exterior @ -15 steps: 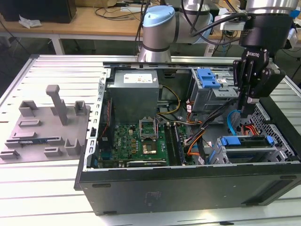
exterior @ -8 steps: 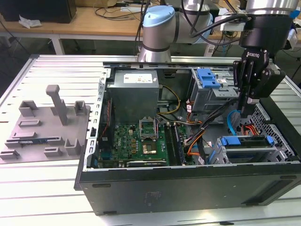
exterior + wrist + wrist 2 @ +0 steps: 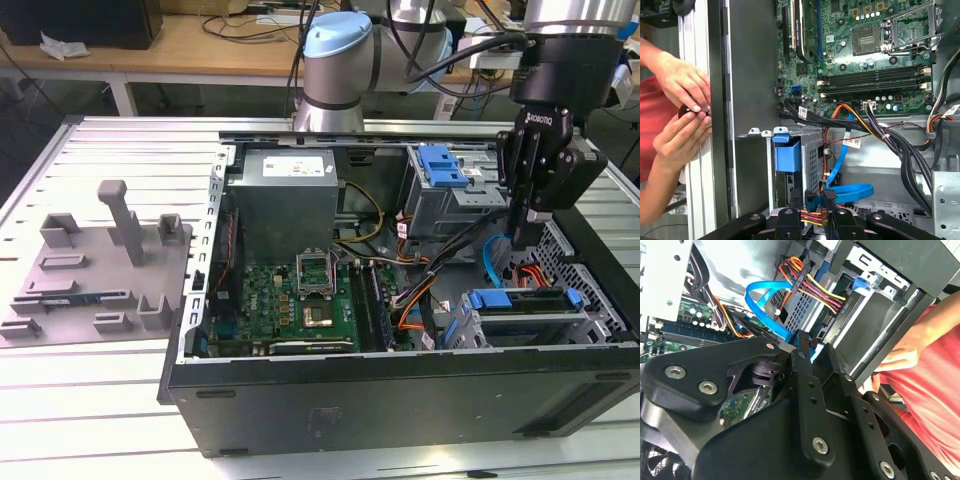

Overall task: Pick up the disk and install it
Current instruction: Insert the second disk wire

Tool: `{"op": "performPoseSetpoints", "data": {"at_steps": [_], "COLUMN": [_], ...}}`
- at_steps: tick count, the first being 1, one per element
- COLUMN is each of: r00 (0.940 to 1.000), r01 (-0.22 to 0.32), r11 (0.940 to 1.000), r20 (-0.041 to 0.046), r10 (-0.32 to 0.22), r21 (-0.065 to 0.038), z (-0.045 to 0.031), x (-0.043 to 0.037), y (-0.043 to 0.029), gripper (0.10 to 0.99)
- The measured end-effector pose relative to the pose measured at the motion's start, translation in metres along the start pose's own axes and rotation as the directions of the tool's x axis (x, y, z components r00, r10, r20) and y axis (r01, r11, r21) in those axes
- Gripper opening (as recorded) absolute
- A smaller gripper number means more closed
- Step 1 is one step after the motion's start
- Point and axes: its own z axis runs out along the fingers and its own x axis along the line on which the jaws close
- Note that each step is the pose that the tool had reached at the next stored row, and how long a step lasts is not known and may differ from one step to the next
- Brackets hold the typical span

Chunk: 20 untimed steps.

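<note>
One black gripper (image 3: 522,238) hangs over the open black computer case (image 3: 400,400), its fingers apart and holding nothing.
I see the flat silver disk in its blue plastic carrier bracket (image 3: 524,301) lying in the bay at the case's near corner on the exterior view's right, just below the gripper and apart from it. In the first wrist view, a person's hands (image 3: 684,107) are beyond the case's outer wall.
</note>
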Motion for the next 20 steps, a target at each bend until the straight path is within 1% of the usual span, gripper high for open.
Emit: {"op": "performPoseSetpoints", "data": {"at_steps": [5, 6, 11, 12, 20], "r00": [1.0, 1.0, 0.9999, 0.9999, 0.9999], "r01": [0.001, 0.002, 0.004, 0.005, 0.006], "r11": [1.0, 1.0, 1.0, 1.0, 1.0], "r20": [0.0053, 0.0063, 0.0115, 0.0125, 0.0135], "r10": [-0.001, -0.002, -0.004, -0.005, -0.006], "r21": [0.002, 0.002, 0.005, 0.005, 0.006], "z": [0.0008, 0.0008, 0.0011, 0.0012, 0.0015], "x": [-0.0004, -0.0004, -0.0005, -0.0006, -0.0004], "y": [0.0, 0.0, 0.0, 0.0, 0.0], "gripper": [0.29, 0.216, 0.216, 0.161, 0.161]}}
